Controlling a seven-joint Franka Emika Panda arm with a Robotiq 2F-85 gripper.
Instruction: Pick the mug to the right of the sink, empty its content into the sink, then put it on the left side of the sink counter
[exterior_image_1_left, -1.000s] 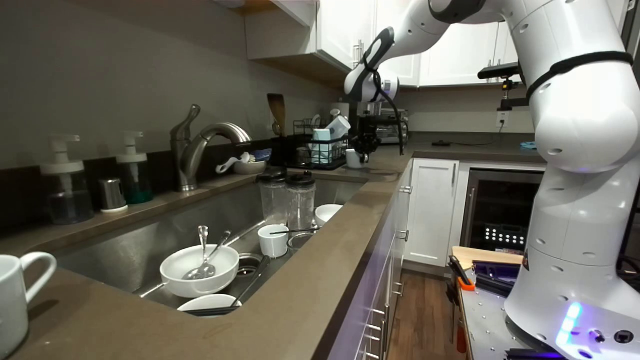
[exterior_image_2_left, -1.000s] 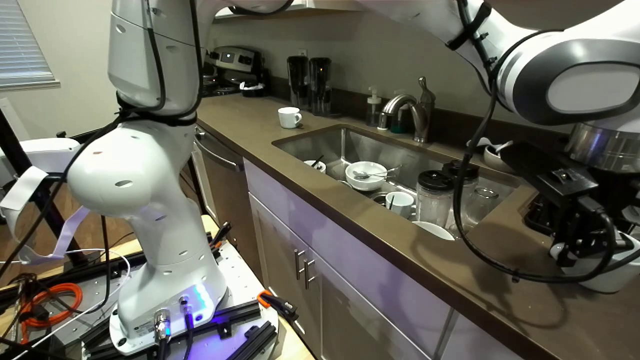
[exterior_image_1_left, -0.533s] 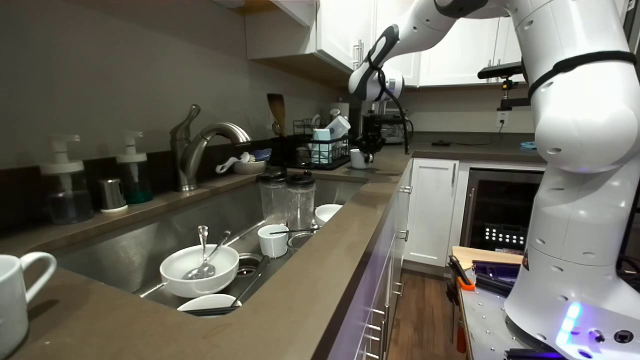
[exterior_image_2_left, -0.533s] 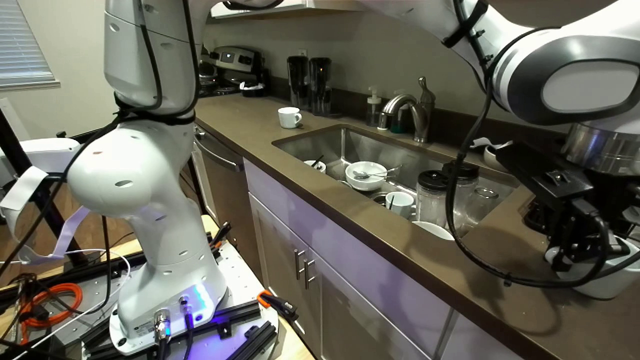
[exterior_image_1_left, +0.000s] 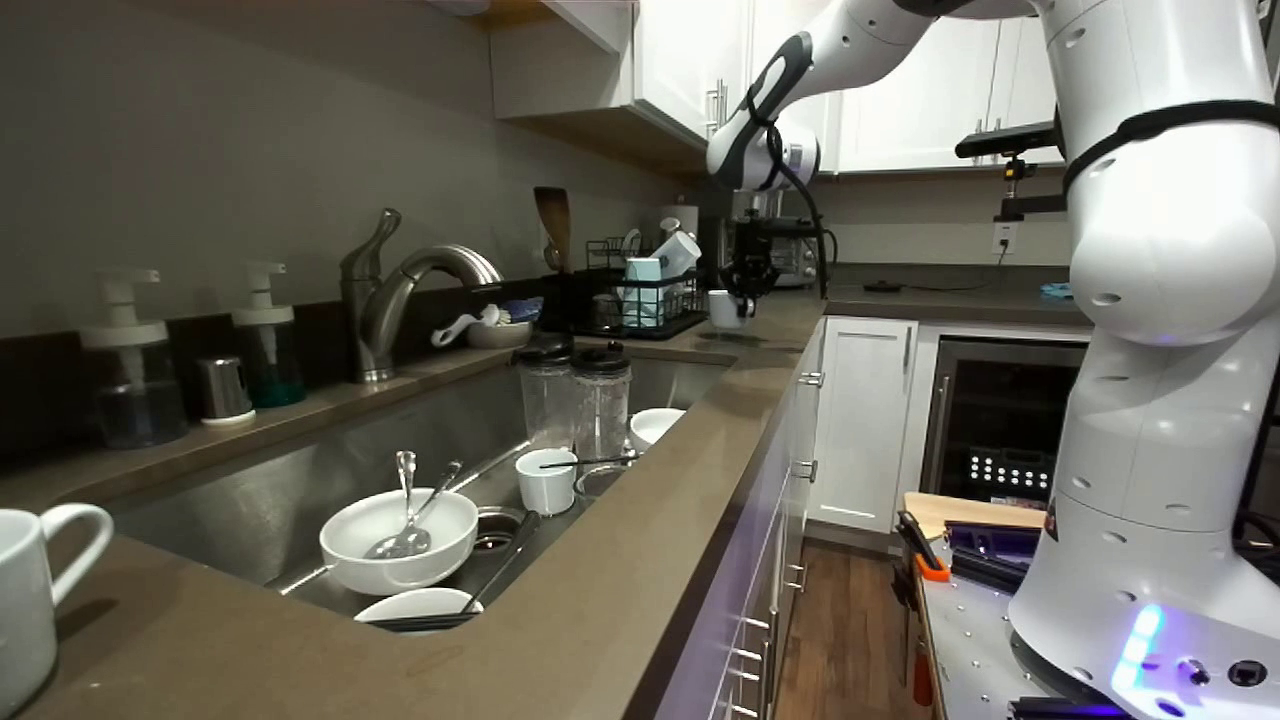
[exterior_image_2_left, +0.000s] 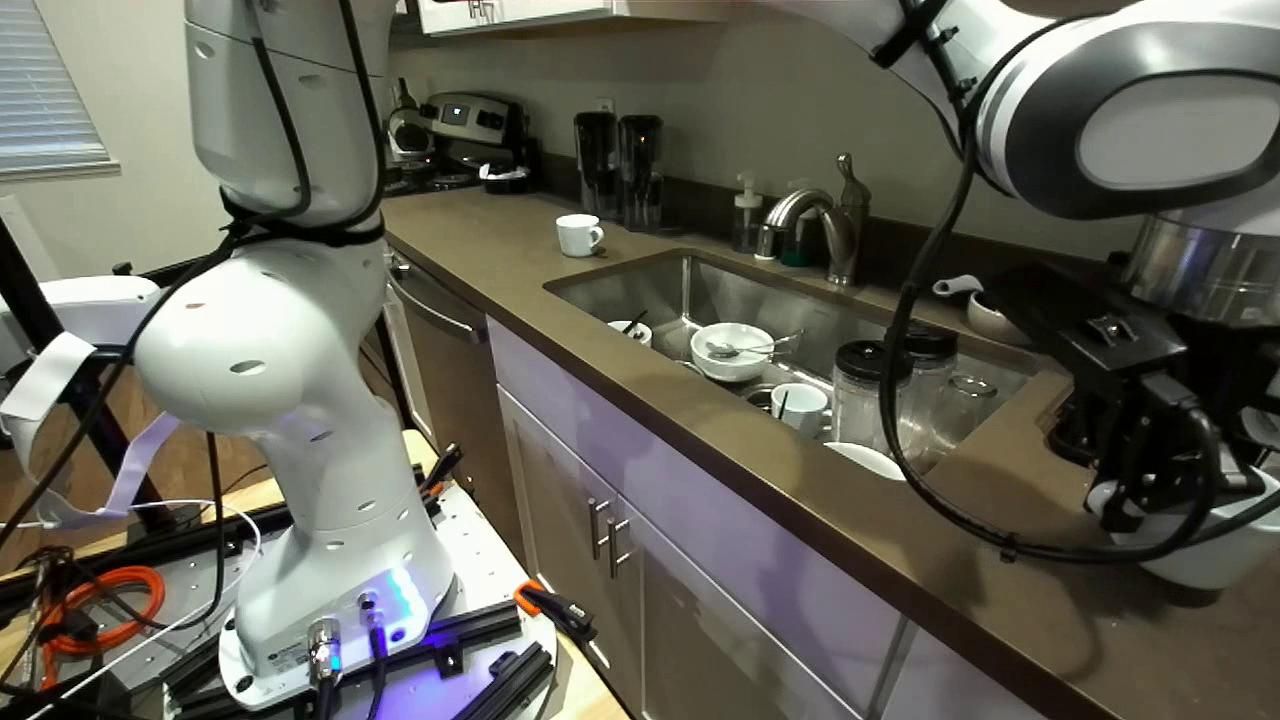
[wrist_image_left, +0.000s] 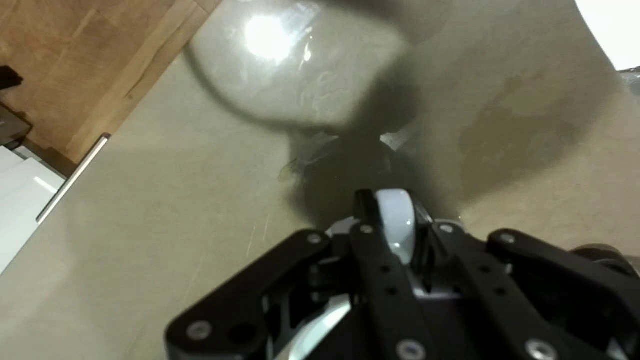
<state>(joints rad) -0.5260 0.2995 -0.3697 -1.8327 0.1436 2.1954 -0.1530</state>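
Observation:
The white mug (exterior_image_1_left: 724, 309) hangs a little above the counter beyond the sink; it also shows in an exterior view (exterior_image_2_left: 1215, 548), with its shadow just beneath. My gripper (exterior_image_1_left: 748, 306) is shut on its loop handle (wrist_image_left: 397, 225), which stands between the fingertips in the wrist view (wrist_image_left: 394, 201). The mug looks roughly upright; its inside is hidden. The steel sink (exterior_image_2_left: 735, 290) shows in both exterior views (exterior_image_1_left: 230, 530), with its chrome faucet (exterior_image_1_left: 385, 300). The dark stone sink counter (exterior_image_1_left: 640, 570) runs around it; its far left part (exterior_image_2_left: 480, 235) shows too.
Another white mug (exterior_image_2_left: 579, 236) stands on the counter left of the sink. The sink holds bowls (exterior_image_1_left: 400, 545), a white cup (exterior_image_1_left: 546, 482) and lidded clear jars (exterior_image_2_left: 868, 395). A black dish rack (exterior_image_1_left: 660, 300) stands near the held mug. Soap dispensers (exterior_image_1_left: 130, 370) line the back.
My gripper and the mug have moved right in an exterior view, away from the dish rack. The mug has risen slightly off the counter.

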